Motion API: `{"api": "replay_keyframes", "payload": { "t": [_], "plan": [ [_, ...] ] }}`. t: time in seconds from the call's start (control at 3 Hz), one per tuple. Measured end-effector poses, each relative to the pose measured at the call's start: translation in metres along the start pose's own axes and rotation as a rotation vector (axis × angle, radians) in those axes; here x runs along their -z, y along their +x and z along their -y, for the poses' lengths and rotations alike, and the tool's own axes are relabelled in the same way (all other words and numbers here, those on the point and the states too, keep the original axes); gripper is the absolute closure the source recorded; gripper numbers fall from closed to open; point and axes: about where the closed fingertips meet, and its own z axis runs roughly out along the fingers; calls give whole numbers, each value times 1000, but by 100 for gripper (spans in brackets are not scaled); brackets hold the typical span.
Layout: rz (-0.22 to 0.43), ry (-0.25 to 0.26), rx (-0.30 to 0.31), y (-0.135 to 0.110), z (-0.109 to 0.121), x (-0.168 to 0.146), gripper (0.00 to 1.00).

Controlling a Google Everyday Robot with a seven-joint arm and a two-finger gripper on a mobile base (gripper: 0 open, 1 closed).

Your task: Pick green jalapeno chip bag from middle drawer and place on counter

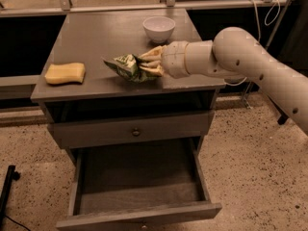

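letting go of green jalapeno chip bag (126, 67), tool (144, 64) over counter (96, 37).

Single high front view angled down on counter (96, 37) and middle drawer (139, 177), hand (143, 64) mid-frame over counter.

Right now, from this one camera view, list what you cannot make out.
Right end of the green jalapeno chip bag: covered by the gripper, opening to release it over the counter.
Bag lettering: too small to read.
Whether the bag touches the counter: the camera angle hides it.
Front of the middle drawer: cut off by the bottom edge.
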Motion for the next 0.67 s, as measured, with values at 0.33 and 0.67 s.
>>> {"api": "replay_keyframes", "payload": {
  "t": [0.33, 0.67],
  "plan": [
    [-42, 3, -16, 14, -2, -8, 50],
    [-43, 3, -17, 14, -2, -8, 28]
  ]
}}
